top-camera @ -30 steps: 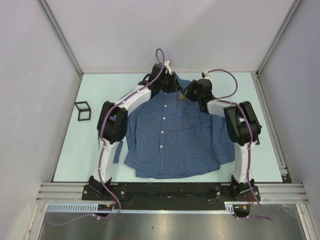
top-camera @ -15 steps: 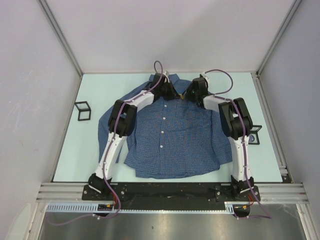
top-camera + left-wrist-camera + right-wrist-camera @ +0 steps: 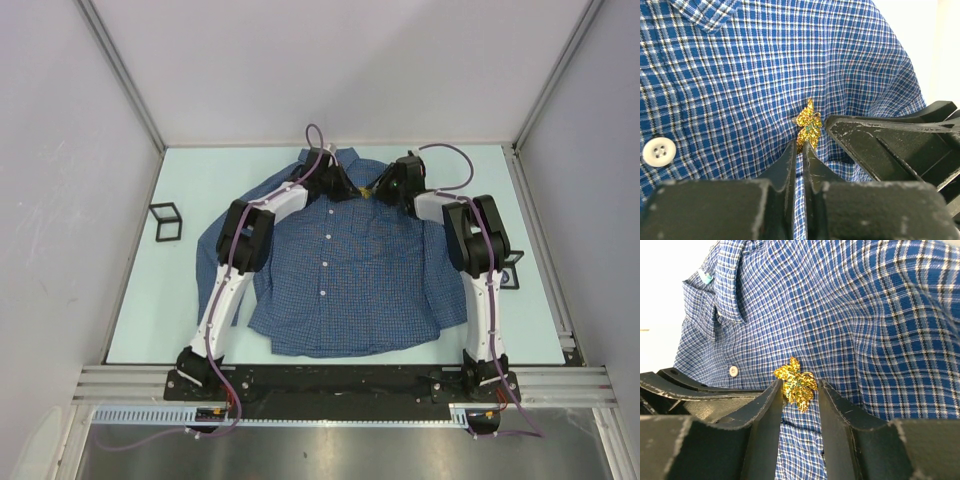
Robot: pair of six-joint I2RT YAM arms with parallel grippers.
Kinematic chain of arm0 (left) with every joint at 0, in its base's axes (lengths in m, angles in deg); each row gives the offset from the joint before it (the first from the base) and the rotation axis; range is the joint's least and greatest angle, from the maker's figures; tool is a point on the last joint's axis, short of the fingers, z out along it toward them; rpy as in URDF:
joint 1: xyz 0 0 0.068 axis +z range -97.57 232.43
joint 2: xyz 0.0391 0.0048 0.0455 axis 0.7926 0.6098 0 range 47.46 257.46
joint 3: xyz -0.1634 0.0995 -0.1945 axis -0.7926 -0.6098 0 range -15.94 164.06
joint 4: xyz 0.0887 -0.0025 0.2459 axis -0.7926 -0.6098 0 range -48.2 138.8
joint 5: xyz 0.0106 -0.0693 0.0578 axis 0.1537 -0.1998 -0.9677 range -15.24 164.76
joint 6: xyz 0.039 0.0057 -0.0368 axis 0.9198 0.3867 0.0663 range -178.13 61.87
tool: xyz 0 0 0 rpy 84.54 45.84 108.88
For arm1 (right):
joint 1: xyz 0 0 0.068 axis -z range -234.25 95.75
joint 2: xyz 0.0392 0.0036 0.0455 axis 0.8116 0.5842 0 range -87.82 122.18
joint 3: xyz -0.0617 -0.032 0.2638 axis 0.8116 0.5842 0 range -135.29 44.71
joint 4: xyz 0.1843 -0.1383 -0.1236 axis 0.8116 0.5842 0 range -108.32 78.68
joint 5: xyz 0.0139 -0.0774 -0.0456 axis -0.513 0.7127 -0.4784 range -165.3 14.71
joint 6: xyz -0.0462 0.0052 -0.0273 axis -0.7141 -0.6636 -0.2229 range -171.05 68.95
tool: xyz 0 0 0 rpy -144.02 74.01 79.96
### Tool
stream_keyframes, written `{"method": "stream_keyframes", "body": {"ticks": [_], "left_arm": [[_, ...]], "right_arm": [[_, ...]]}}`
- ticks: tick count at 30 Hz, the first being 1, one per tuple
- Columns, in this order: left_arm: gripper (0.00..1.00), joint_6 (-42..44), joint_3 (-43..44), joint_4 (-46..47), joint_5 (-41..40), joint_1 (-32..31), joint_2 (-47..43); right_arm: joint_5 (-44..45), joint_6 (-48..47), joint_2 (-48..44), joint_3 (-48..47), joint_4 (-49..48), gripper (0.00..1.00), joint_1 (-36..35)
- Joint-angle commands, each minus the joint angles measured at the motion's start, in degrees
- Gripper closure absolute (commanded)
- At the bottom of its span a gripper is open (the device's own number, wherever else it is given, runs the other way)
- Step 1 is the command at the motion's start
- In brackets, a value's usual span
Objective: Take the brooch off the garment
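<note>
Change since earlier: both hands have come down at the collar (image 3: 345, 160); our left hand (image 3: 801, 150) has narrowed its fingers, and our right hand (image 3: 799, 390) moved only a little.
Landmark: we give all places from the brooch (image 3: 796, 384), the small gold leaf-like ornament.
Brooch position: pinned on the chest of the garment (image 3: 340, 270), just below the collar, to the side of the button row.
Garment: it lies flat and buttoned on the bench (image 3: 140, 300), front up, so the brooch faces the hands.
Left hand: fingers almost together, tips just beneath the brooch; they seem to pinch a fold of cloth, perhaps also the lower edge of the brooch, but we cannot tell which.
Why, as we judge: this grip probably keeps the fabric steady while the other hand pulls.
Right hand: fingers half apart, holding nothing; the brooch sits between the two tips.
Right hand contact: we cannot tell if the tips touch the brooch.
Next step, as we judge: the right fingers need to close on the brooch.
</note>
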Motion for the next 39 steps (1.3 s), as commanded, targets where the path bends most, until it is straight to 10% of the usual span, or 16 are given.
{"method": "stream_keyframes", "body": {"ticks": [1, 39], "left_arm": [[0.98, 0.2, -1.1, 0.6, 0.3, 0.0, -2.0], [1.00, 34.4, 6.9, -10.7, -29.6, -10.6, -7.8]], "right_arm": [[-2.3, 2.1, 0.7, 1.6, -0.3, 0.61, -0.2], [2.8, -6.7, -7.1, 1.0, 4.3, 0.46, -0.2]]}}
